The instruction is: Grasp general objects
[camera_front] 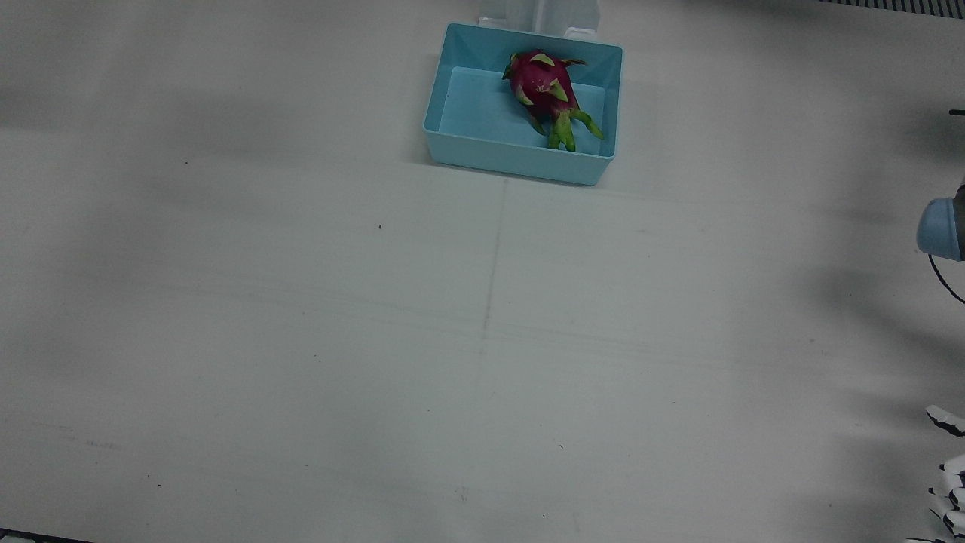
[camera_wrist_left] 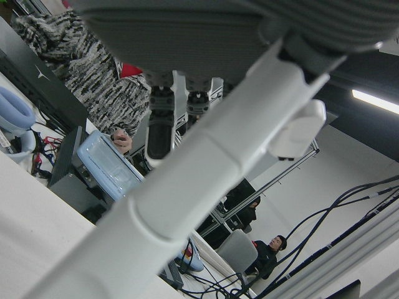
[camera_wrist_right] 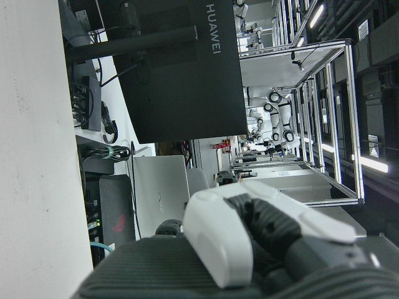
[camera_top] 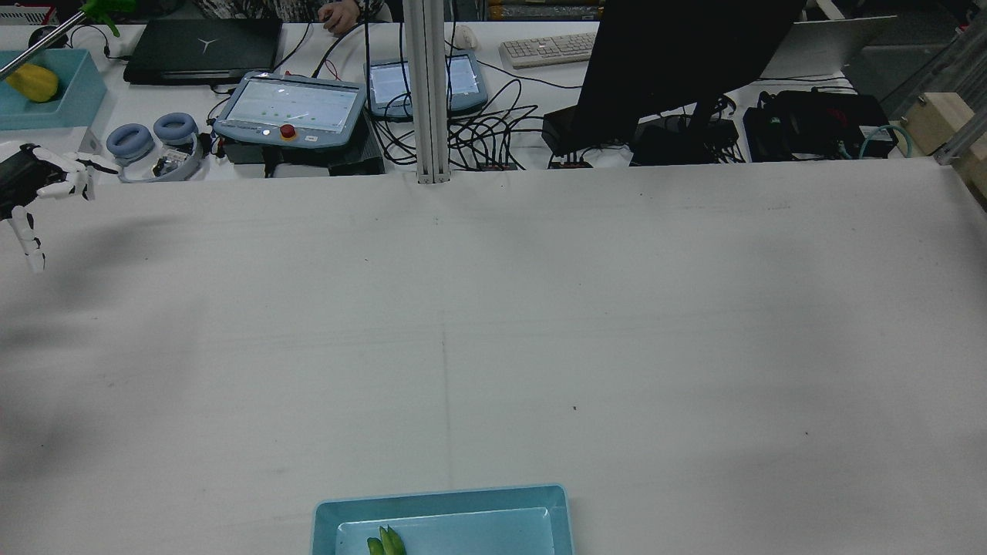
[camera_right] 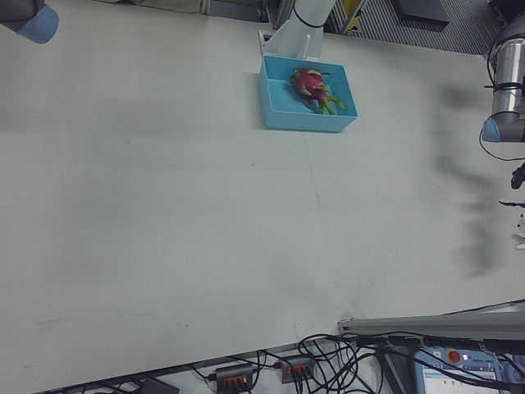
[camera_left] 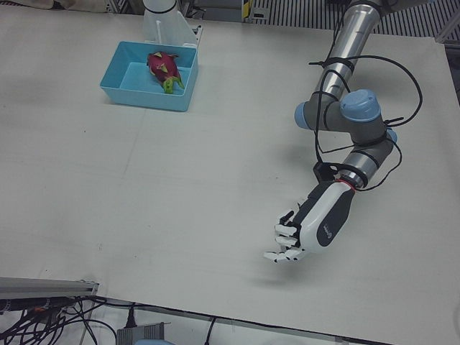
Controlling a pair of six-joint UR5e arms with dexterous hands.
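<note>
A pink dragon fruit [camera_front: 543, 87] with green scales lies in a light blue bin [camera_front: 520, 162] at the table's edge near the robot's base. It also shows in the left-front view [camera_left: 162, 66] and the right-front view [camera_right: 309, 82]; the rear view shows only its green tips [camera_top: 385, 542]. My left hand [camera_left: 291, 241] hovers low over the table near the operators' edge, far from the bin, fingers apart and empty; it also shows in the rear view [camera_top: 31, 185]. My right hand [camera_wrist_right: 249, 230] shows only in its own view, partly, with nothing seen in it.
My left arm's elbow [camera_left: 345, 111] stands above the table's left half. Beyond the operators' edge are a metal post [camera_top: 428, 92], a teach pendant [camera_top: 289, 104], a black monitor [camera_top: 678, 62], cables, and a second bin with a yellow object [camera_top: 35, 81].
</note>
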